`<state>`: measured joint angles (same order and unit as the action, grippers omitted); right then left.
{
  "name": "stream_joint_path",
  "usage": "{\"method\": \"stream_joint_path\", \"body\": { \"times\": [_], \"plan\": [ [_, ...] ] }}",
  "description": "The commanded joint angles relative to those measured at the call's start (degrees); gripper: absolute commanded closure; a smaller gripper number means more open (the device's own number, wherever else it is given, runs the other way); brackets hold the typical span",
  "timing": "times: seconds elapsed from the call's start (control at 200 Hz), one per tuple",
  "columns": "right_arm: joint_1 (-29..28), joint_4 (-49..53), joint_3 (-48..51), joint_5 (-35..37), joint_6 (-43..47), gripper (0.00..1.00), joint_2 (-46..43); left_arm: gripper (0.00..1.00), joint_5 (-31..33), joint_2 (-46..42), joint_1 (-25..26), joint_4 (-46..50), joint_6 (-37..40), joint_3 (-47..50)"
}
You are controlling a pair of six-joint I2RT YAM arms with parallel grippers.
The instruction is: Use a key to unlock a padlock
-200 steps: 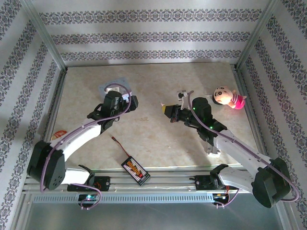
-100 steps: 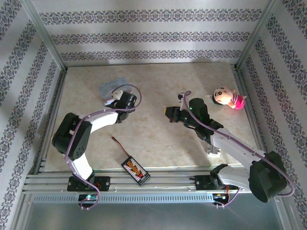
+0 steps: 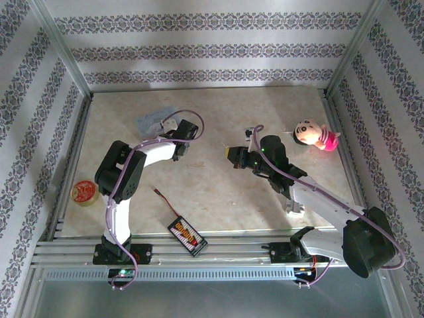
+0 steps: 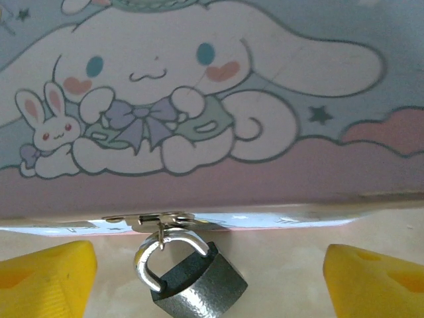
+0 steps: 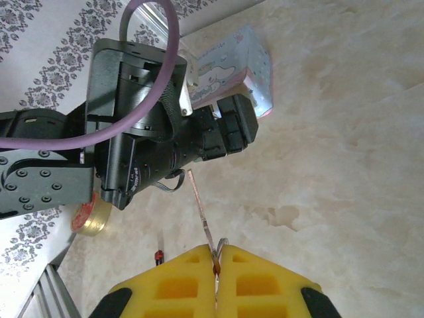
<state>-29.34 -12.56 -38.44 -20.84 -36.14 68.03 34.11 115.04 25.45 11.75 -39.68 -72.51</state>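
The padlock [image 4: 195, 281], dark with a silvery face, hangs by its shackle from the hasp [image 4: 159, 218] of the light-blue cartoon tin [image 4: 218, 99] and rests on the table. My left gripper [image 4: 209, 285] is open, a yellow fingertip [image 4: 46, 278] on each side of the padlock and well apart from it. In the top view it [image 3: 173, 130] sits low against the tin [image 3: 154, 121]. My right gripper [image 5: 216, 262] is shut on the key [image 5: 202, 212], whose thin blade points at the left wrist. It [image 3: 230, 154] hovers mid-table.
A doll [image 3: 315, 136] lies at the back right. A round red-and-gold tin [image 3: 84, 191] sits by the left edge. A black battery pack with wires [image 3: 187, 235] lies near the front rail. The left arm's elbow [image 3: 122, 169] stands high.
The left arm has folded up, its elbow swinging right and uncovering the round tin, while its wrist has come down by the blue tin. The right arm has barely moved.
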Motion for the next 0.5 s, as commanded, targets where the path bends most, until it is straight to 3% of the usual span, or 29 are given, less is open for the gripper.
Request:
{"method": "stream_joint_path", "body": {
  "times": [0.0,0.225,0.385,0.495],
  "plan": [
    [0.68,-1.76,0.55,-0.78,-0.62,1.00,0.34,0.17,0.90,1.22,-1.60,4.49,-4.13,-1.85],
    [0.78,-1.84,0.38,-1.03,-0.69,1.00,0.62,0.30,1.45,1.41,-2.86,6.24,-5.60,-1.25],
    [0.78,-2.09,0.03,-1.37,-0.84,1.00,1.31,0.31,-0.55,1.10,-3.47,5.38,-5.67,-0.12],
    [0.76,-2.14,-0.24,-1.63,-1.04,1.00,1.83,0.45,-2.14,0.80,-3.54,4.69,-5.58,0.39]
  ]
}}
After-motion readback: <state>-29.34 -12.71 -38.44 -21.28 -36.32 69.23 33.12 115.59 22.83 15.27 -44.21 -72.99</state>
